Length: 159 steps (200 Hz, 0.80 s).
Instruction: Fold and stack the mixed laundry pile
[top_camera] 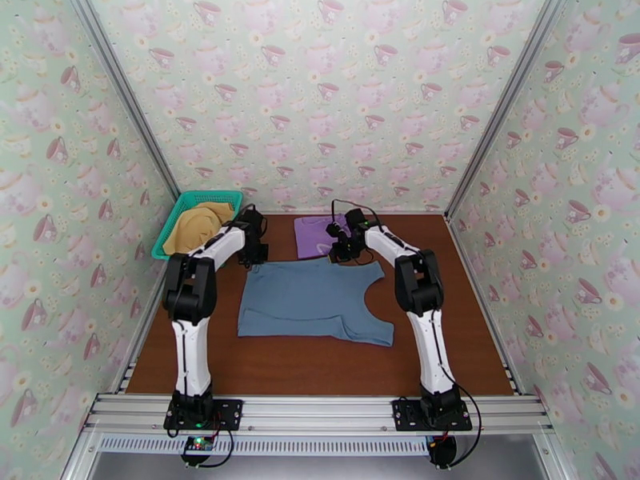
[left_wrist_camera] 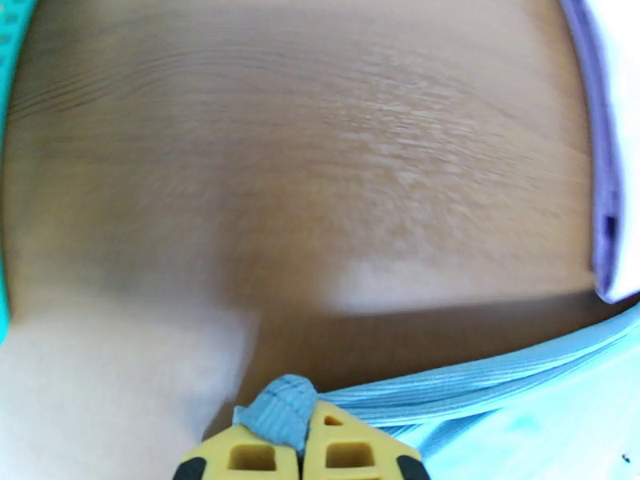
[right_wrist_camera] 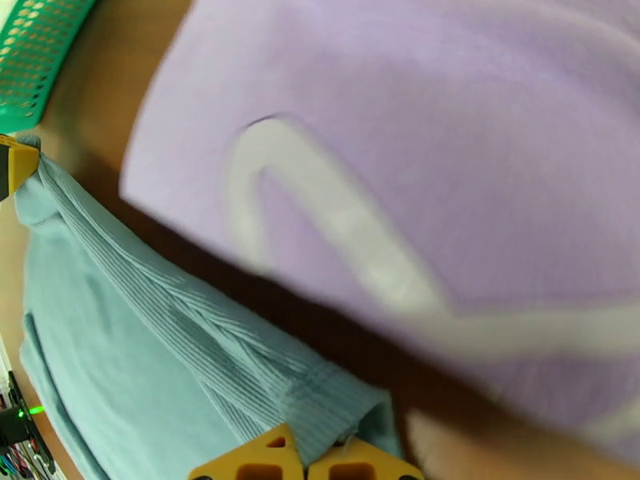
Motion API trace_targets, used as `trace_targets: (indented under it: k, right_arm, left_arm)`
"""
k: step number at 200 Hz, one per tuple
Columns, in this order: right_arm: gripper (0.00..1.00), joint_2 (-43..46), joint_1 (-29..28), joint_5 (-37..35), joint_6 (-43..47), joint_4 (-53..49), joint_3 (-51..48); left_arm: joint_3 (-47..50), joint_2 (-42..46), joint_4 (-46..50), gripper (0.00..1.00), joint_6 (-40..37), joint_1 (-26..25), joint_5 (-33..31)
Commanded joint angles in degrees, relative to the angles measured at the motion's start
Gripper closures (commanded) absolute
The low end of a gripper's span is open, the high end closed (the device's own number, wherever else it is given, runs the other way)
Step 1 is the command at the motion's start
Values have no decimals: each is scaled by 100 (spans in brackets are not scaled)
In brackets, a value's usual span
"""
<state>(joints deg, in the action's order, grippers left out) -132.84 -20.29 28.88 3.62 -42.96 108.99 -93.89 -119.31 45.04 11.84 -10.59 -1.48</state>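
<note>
A grey-blue ribbed garment (top_camera: pixel 312 302) lies spread on the wooden table between the arms. My left gripper (top_camera: pixel 254 258) pinches its far left corner; the wrist view has a tuft of blue cloth (left_wrist_camera: pixel 280 410) clamped between the yellow fingers (left_wrist_camera: pixel 240 454). My right gripper (top_camera: pixel 342 251) is shut partway along the far side, where the ribbed edge (right_wrist_camera: pixel 320 394) runs into the yellow fingertips (right_wrist_camera: pixel 264 458). A folded lilac-purple shirt (top_camera: pixel 314 234) lies just beyond, with a white printed mark (right_wrist_camera: pixel 352 226) on it. The mustard-yellow garment (top_camera: pixel 198 226) sits in the basket.
A teal mesh basket (top_camera: pixel 181 206) stands at the table's back left corner against the wall. Patterned walls close in the left, right and back. Bare wood (top_camera: pixel 320 366) runs from the blue garment to the near edge.
</note>
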Motion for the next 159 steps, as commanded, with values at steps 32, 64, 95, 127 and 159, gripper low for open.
trace_targets:
  k: [32, 64, 95, 127, 159]
  right_arm:
    - [100, 1043, -93, 337, -107, 1443, -1444]
    - [100, 1424, -242, 201, -116, 1715, -2141]
    - [98, 1900, -356, -181, -230, 1946, -2935]
    - [75, 2336, -379, -544, -417, 1977, -3596]
    - [60, 2741, -377, -667, -506, 1767, -3984]
  left_arm:
    - [1425, 1186, -1096, 100, 429, 0, -228]
    - [2092, 1625, -1351, 100, 619, -130, -324]
    - [2591, 1982, -1443, 100, 824, -400, -498]
    - [3027, 2248, -1417, 96, 1141, -804, -868]
    - [3379, 2696, -1178, 43, 1439, -1156, -1584]
